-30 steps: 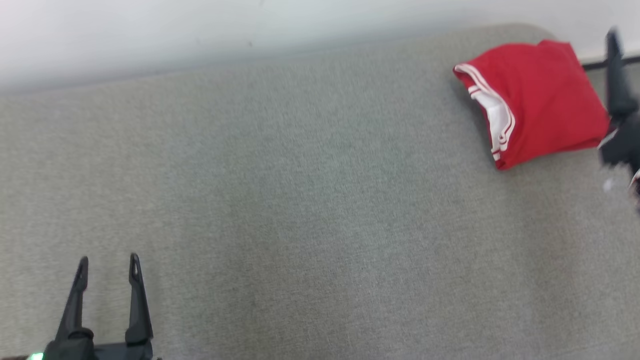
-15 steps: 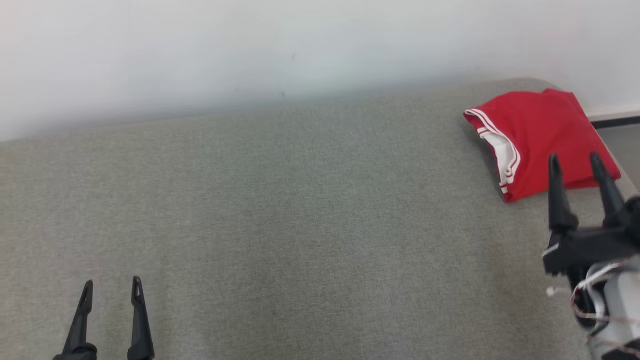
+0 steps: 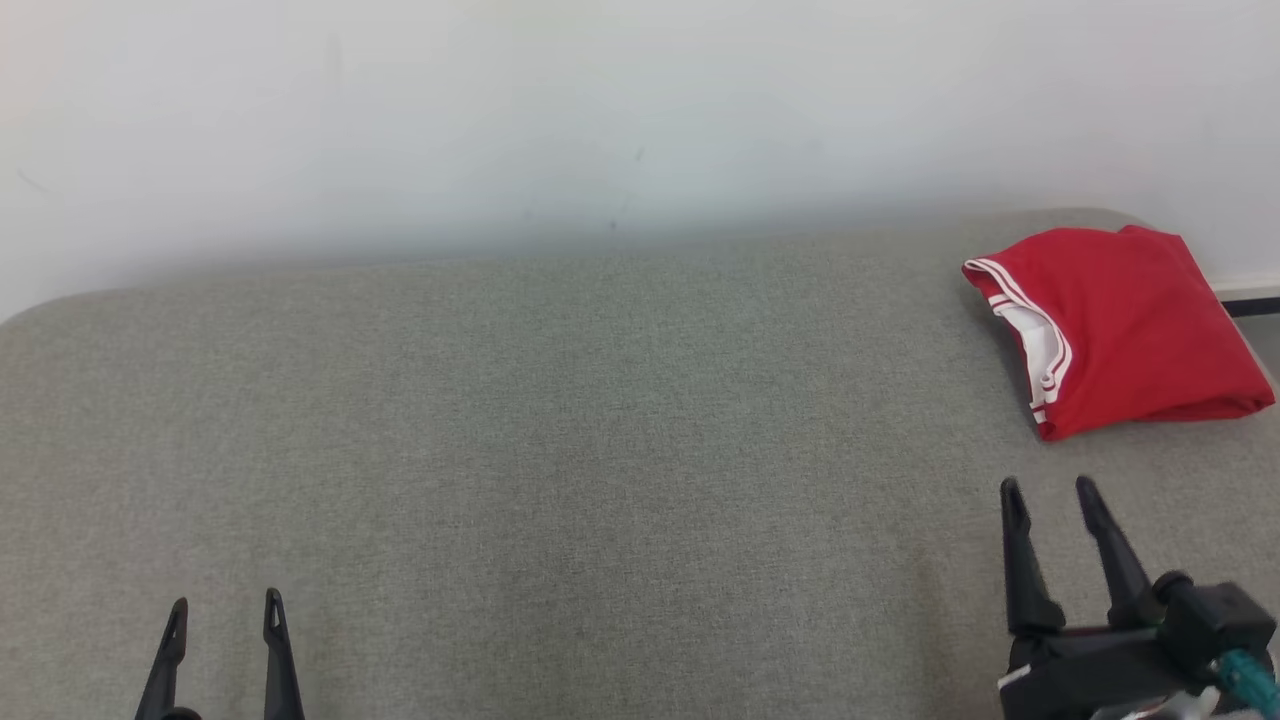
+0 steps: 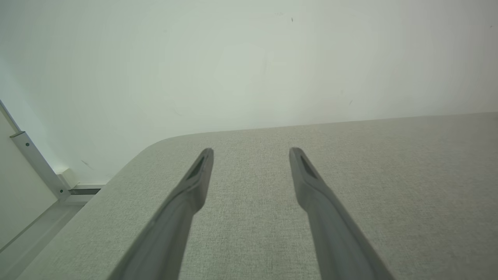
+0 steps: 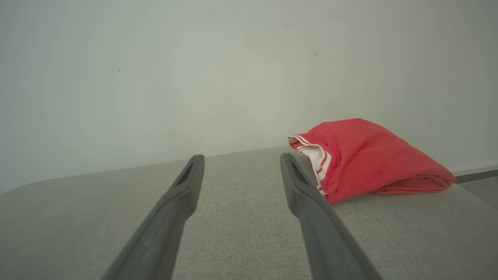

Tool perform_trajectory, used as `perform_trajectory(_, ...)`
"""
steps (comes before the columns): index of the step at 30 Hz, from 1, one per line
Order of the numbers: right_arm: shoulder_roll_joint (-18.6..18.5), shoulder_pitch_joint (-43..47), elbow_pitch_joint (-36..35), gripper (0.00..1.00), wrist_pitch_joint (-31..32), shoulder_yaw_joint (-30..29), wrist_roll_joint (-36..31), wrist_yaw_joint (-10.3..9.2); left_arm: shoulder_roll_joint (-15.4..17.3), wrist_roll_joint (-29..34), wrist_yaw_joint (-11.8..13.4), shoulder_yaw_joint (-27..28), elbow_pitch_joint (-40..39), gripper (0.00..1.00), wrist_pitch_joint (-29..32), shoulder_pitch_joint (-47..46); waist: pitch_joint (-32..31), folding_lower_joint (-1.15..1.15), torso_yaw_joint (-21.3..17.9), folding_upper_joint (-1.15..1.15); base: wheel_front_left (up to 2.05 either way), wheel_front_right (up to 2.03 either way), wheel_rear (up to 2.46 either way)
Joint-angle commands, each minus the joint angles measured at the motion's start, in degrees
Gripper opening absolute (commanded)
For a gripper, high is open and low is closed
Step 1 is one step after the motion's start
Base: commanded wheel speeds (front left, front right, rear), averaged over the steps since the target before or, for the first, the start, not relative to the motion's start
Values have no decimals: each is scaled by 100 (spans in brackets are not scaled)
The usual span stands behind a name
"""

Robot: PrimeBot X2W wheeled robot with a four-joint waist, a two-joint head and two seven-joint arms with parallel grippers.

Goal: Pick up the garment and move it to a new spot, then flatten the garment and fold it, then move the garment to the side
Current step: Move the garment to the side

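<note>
Red folded garment (image 3: 1125,335) on grey fabric surface (image 3: 600,450), far right corner; left tool (image 3: 226,600), right tool (image 3: 1048,485) both apart, empty.

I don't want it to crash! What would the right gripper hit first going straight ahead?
Likely the right gripper just misses the red garment, maybe grazing its striped edge, then reaches the wall.

grey padded table (image 3: 560,420) bears folded red garment (image 3: 1130,320).
</note>
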Motion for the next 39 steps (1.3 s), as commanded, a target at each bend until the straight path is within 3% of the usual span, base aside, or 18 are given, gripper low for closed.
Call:
perform_trajectory(1, 70, 142, -55, 100, -21, 26, -91, -16, 9, 29, -8, 5, 55, 100, -16, 53, -65, 0, 55, 0, 0, 0, 0)
perform_trajectory(10, 300, 544, -145, 100, -22, 116, -344, -16, 34, 28, -13, -1, 345, 100, -16, 93, -227, 0, 210, 0, 0, 0, 0)
perform_trajectory(39, 344, 687, 82, 100, -22, 489, -454, -16, 111, -142, -191, -79, 530, 100, -16, 172, -242, 0, 339, 0, 0, 0, 0)
